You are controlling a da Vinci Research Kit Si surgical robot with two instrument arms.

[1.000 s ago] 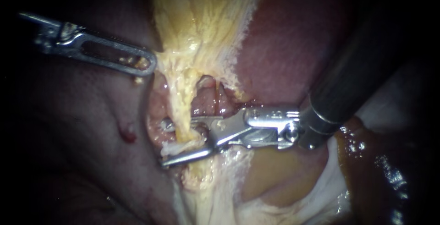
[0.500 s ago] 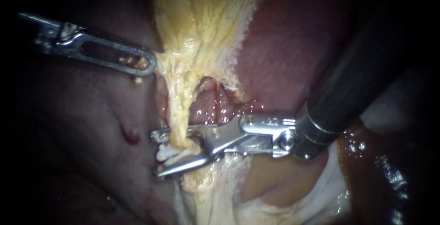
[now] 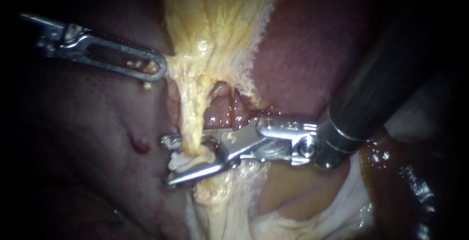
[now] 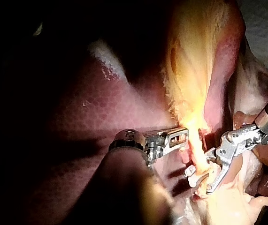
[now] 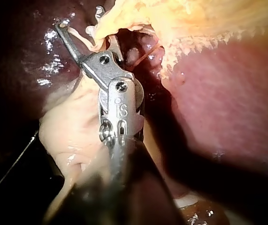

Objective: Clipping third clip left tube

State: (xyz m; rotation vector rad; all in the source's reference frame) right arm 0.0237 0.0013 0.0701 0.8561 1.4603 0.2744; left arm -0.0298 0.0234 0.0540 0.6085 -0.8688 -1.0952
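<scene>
One short stretch of left tube (image 3: 191, 118) behind right instrument (image 3: 167, 162); white clip (image 3: 177, 161) indistinct.

The left instrument (image 3: 157, 68) is bare silver metal: a flat, round-ended tip with one long slot, and a knuckled hinge block at its 9 o'clock end. The right instrument (image 3: 168, 161) has a glossy black round shaft, a steel collar ring, a silver wrist with round screw heads, and two thin bright jaws toward 9 o'clock.
</scene>
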